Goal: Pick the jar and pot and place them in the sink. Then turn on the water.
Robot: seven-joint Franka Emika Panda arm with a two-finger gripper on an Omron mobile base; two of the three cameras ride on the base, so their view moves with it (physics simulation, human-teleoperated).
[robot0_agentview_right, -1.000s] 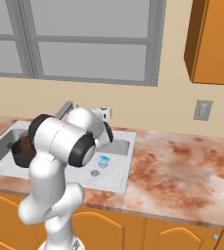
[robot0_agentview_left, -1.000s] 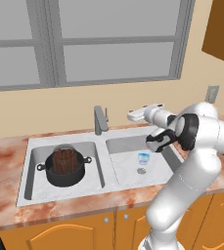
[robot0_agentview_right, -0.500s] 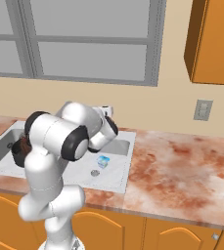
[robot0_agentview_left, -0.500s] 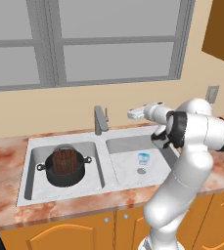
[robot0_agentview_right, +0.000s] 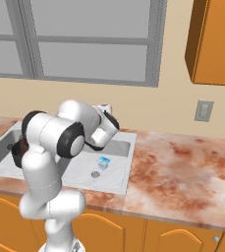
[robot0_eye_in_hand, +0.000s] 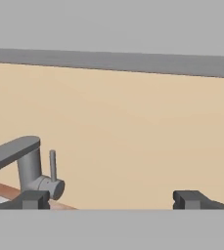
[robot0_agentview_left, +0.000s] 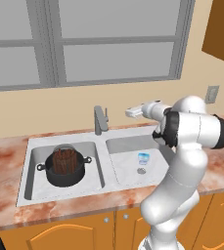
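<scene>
Already the jar [robot0_agentview_left: 64,161] sits inside the pot [robot0_agentview_left: 64,171] in the sink's [robot0_agentview_left: 103,185] far basin, well left of the end effector [robot0_eye_in_hand: 111,199]. Turning on the water looks next: the faucet [robot0_agentview_left: 100,120] lever waits just left. Fingers spread, empty; forearm reaching level toward the wall.

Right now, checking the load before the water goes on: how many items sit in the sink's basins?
3: a low black pot holding a clear glass jar in the left basin; a small blue-white carton in the right.
</scene>
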